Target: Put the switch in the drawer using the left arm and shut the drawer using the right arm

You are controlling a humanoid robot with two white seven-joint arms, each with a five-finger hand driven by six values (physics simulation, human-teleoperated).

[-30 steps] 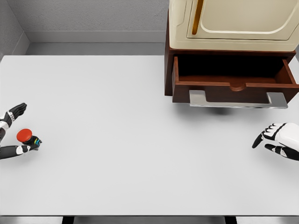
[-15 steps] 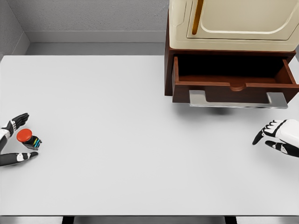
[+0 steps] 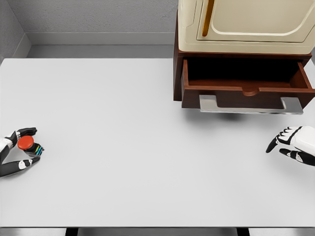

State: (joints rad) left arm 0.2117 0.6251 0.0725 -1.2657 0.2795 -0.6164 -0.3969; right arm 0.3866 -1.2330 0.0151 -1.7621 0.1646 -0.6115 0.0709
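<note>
The switch (image 3: 29, 145), a small dark box with a red round button, sits on the white table (image 3: 128, 128) at the far left. My left hand (image 3: 34, 145) brackets it: curled fingers (image 3: 25, 132) just above the button, thumb (image 3: 20, 166) below, and a small gap still shows at the thumb side. The brown drawer (image 3: 246, 89) stands pulled out at the upper right, its dark inside bare, with a metal handle (image 3: 251, 104) on its front. My right hand (image 3: 284, 143) hovers at the right edge below the drawer, fingers relaxed and holding nothing.
A cream cabinet body (image 3: 246, 24) sits on top of the drawer's brown frame and overhangs it. Grey walls close the far side and the left corner. The table's front edge runs along the bottom of the view.
The left hand's upper fingers have come down and curled toward the red button, narrowing the gap around the switch. The switch, drawer and right hand have hardly moved.
</note>
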